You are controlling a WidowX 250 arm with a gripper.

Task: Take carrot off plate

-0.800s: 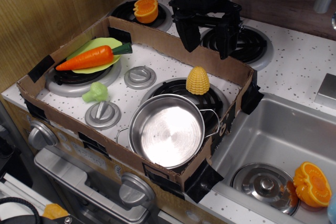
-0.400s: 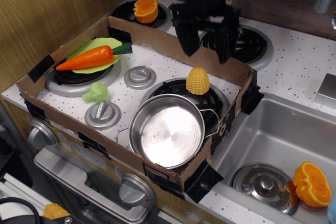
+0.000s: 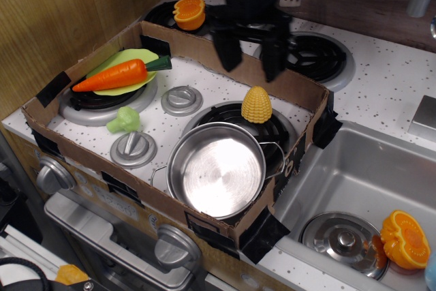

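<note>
One carrot (image 3: 112, 74) lying across the lime-green plate (image 3: 117, 88); gripper (image 3: 249, 60) spread wide, empty, well apart above the cardboard wall (image 3: 204, 51).

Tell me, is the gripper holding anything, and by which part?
Nothing is held. The gripper is open and empty, above the box's back wall; the carrot lies on the plate.

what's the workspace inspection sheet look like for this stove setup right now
surface: white speckled toy stove top fenced by a cardboard wall.
job's things: carrot lies across the plate on the front-left burner, untouched.
clutter: broccoli, corn cob, steel pot, orange half on a back burner, another orange half in the sink.
grippers: gripper open, fingers pointing down above the back wall, holding nothing.
cables: a black one in front of the stove, bottom left.
surroundings: wooden panel left, sink right.
</note>
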